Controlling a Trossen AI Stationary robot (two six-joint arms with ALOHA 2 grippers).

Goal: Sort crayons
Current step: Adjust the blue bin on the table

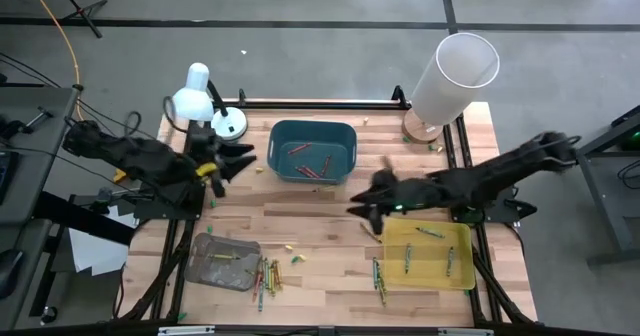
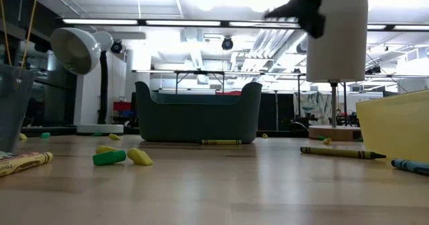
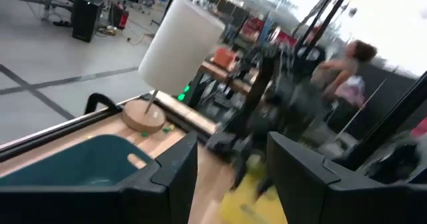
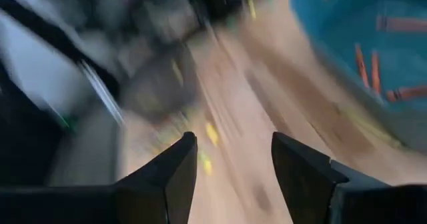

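Observation:
Red and orange crayons (image 1: 300, 148) lie in the blue tray (image 1: 345, 136) at the far middle of the table. The yellow tray (image 1: 462, 238) at the near right holds a few crayons (image 1: 430, 233), and the grey tray (image 1: 205, 268) at the near left holds just one. Loose crayons lie on the wood beside the grey tray (image 1: 268, 276) and beside the yellow tray (image 1: 379, 276). My left gripper (image 1: 240, 159) hovers open left of the blue tray, with nothing between its fingers (image 3: 175, 167). My right gripper (image 1: 362, 206) hangs open above the table between the blue and yellow trays, also with nothing between its fingers (image 4: 175, 164).
A white desk lamp (image 1: 200, 96) stands at the far left corner. A tall white cylinder on a wooden base (image 1: 455, 71) stands at the far right. Small crayon bits (image 2: 110, 157) lie on the near wood. A person (image 3: 350, 71) shows beyond the table.

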